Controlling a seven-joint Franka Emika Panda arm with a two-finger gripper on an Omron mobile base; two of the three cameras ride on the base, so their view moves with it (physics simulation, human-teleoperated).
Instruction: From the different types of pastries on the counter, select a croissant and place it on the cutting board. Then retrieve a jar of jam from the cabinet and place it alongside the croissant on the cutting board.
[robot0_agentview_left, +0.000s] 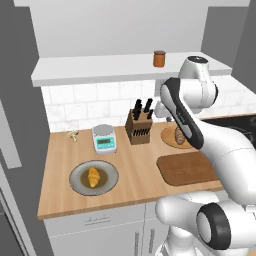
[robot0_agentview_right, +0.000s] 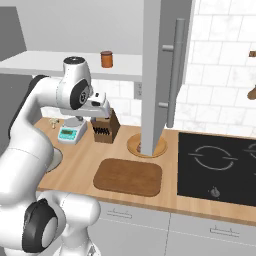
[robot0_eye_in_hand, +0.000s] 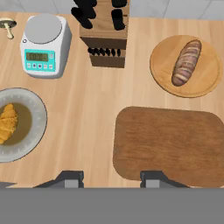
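Nothing of the task is done yet, as far as I can judge. Lying on the grey-olive plate (robot0_agentview_left: 80, 182) at the lower left of the left base view, the croissant (robot0_agentview_left: 93, 176) is waiting untouched. The cutting board (robot0_eye_in_hand: 170, 146) is sitting bare in the lower right of the hand view. The jar of jam (robot0_agentview_left: 159, 58) is standing on the cabinet (robot0_agentview_left: 90, 67) shelf near the top of that same base view, well above the counter (robot0_agentview_left: 135, 170). So both the pick of the pastry and the fetch of the jar are still ahead of me.

I am hovering my gripper (robot0_eye_in_hand: 111, 180) high over the worktop with the jaws open wide and nothing between them; the two finger tips are showing at the bottom of the hand view, over the board's left edge and the bare wood beside it.

For room, bare counter is lying between the plate and the board, so a sideways carry looks open to me. The scale (robot0_eye_in_hand: 44, 46) and the knife block (robot0_eye_in_hand: 105, 37) are crowding the upper part of the hand view, behind that path. The brown bun (robot0_eye_in_hand: 187, 62) is resting on the round light-wood plate (robot0_eye_in_hand: 162, 76) at the upper right, just beyond the board's far edge. In the right base view a tall grey panel (robot0_agentview_right: 162, 75) is hanging over that round plate, which I judge could hinder a reach there.
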